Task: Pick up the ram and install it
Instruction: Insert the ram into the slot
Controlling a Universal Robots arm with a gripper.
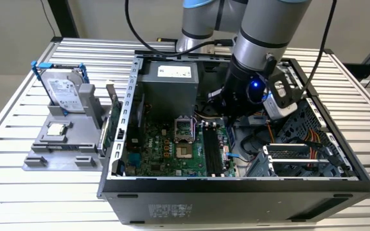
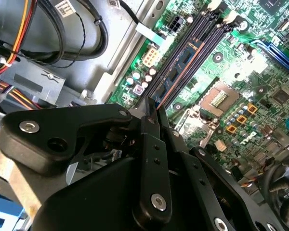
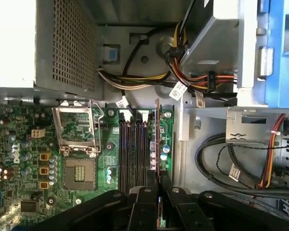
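My gripper [image 1: 229,111] is down inside the open computer case [image 1: 236,185], over the memory slots [image 1: 212,149] of the green motherboard [image 1: 162,149]. In both wrist views the black fingers are shut on the ram [image 3: 157,139], a thin dark-blue stick seen edge-on. It stands upright along the slot nearest the case wall, beside the empty black slots [image 3: 132,149]. In the second wrist view the ram [image 2: 180,65] shows black chips on its face and runs away from my gripper [image 2: 154,109]. I cannot tell whether it is seated. The gripper [image 3: 159,187] holds it near its middle.
The open processor socket [image 3: 79,171] lies beside the slots. Cable bundles [image 3: 192,82] and the grey power supply [image 1: 169,86] crowd the case's far end. A drive cage [image 1: 300,159] fills the exterior view's right. Outside, a grey holder [image 1: 59,144] carries a hard drive [image 1: 63,91] and a processor chip [image 1: 56,129].
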